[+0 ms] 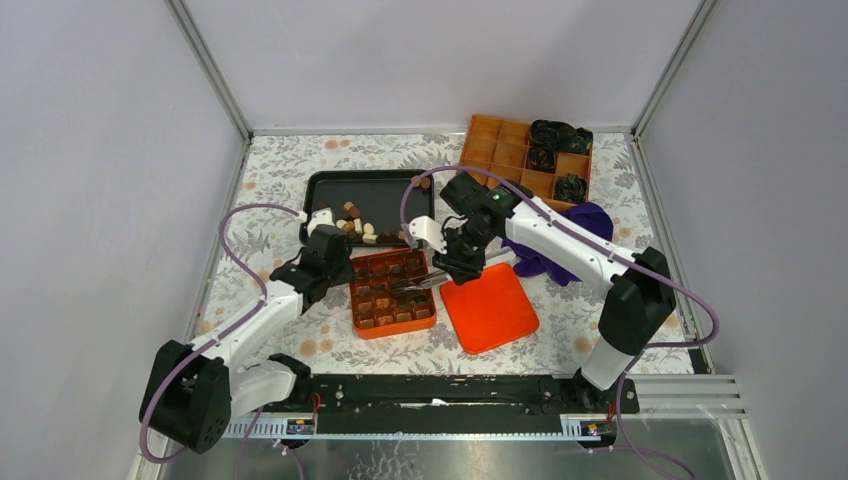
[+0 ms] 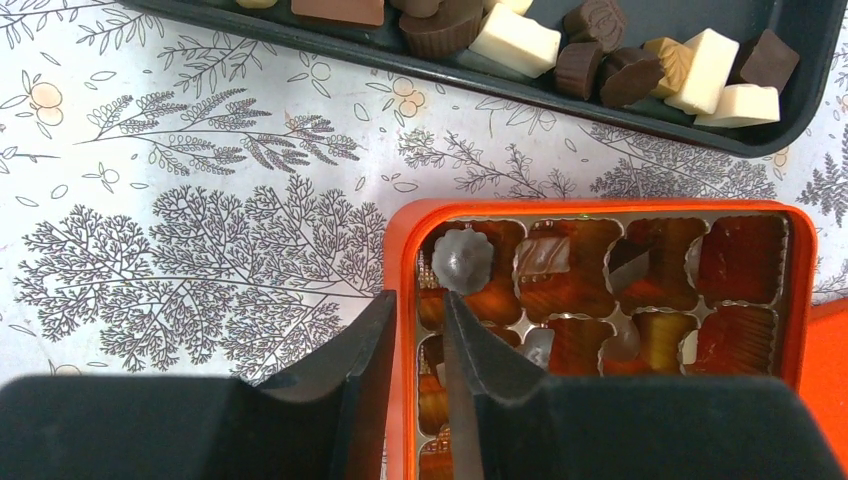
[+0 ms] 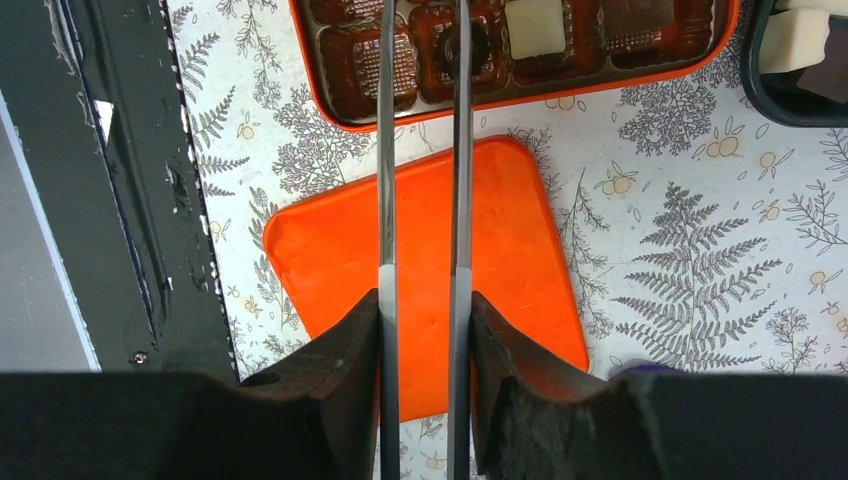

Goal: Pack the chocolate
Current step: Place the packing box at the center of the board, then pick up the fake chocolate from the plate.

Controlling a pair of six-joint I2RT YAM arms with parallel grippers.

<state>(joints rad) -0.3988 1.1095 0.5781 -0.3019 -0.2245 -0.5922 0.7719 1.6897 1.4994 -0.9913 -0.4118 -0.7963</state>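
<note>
Left wrist view: your left pincer (image 2: 420, 312) slightly apart, nothing between the jaws, tips straddling side wall of orange box (image 2: 600, 208). Dark round chocolate (image 2: 462, 260) sits in corner cell, just beyond the tips. Loose chocolate (image 2: 520, 40) heaped in black tray (image 2: 700, 135), further off across desk (image 2: 200, 200). Right wrist view: your right pincer (image 3: 425, 310) clamped on metal tweezers (image 3: 386, 200). Blades pass above orange lid (image 3: 330, 250), tips over box cells. White chocolate (image 3: 535, 25) in cell just right of blades.
</note>
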